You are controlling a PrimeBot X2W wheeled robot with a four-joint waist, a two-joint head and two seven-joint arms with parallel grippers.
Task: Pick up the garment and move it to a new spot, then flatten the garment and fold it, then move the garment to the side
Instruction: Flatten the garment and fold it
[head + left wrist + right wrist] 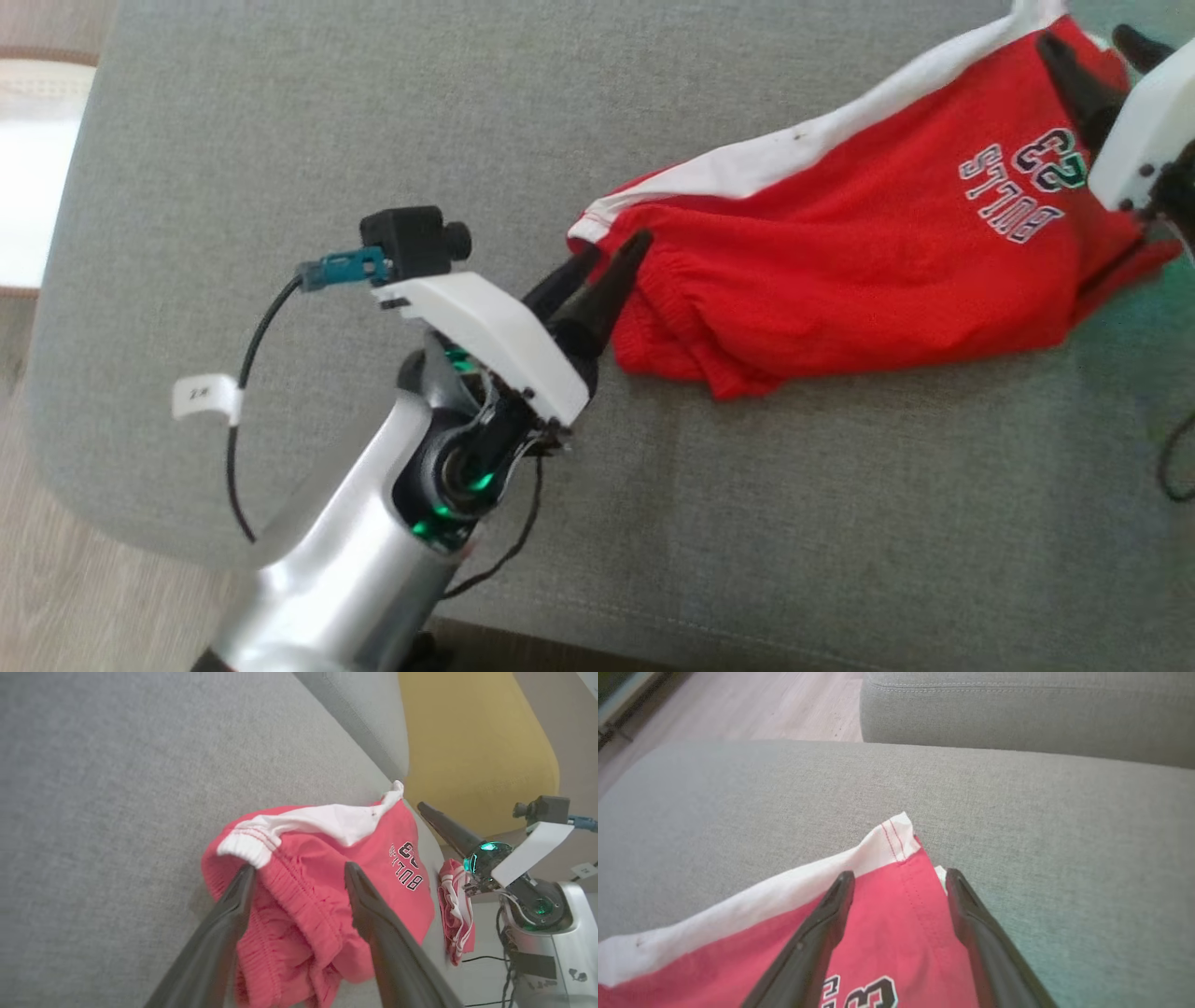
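Note:
The garment [840,271] is a pair of red shorts with a white side stripe and "BULLS 23" print, lying stretched out and rumpled on the grey sofa cushion [280,140]. My left gripper [616,247] is open at the bunched waistband end, its fingers straddling the elastic band. In the left wrist view the waistband of the garment [303,905] lies between the open left gripper [299,868]. My right gripper [1083,35] is open over the leg hem at the far right. In the right wrist view the hem corner of the garment [896,914] lies between the open right gripper [899,873].
Wooden floor [19,467] lies past the cushion's left edge. A second grey cushion [1017,709] stands behind the seat. A yellow cushion [472,746] is on the sofa. A red-and-white striped cloth [455,910] lies folded on the sofa near the right arm.

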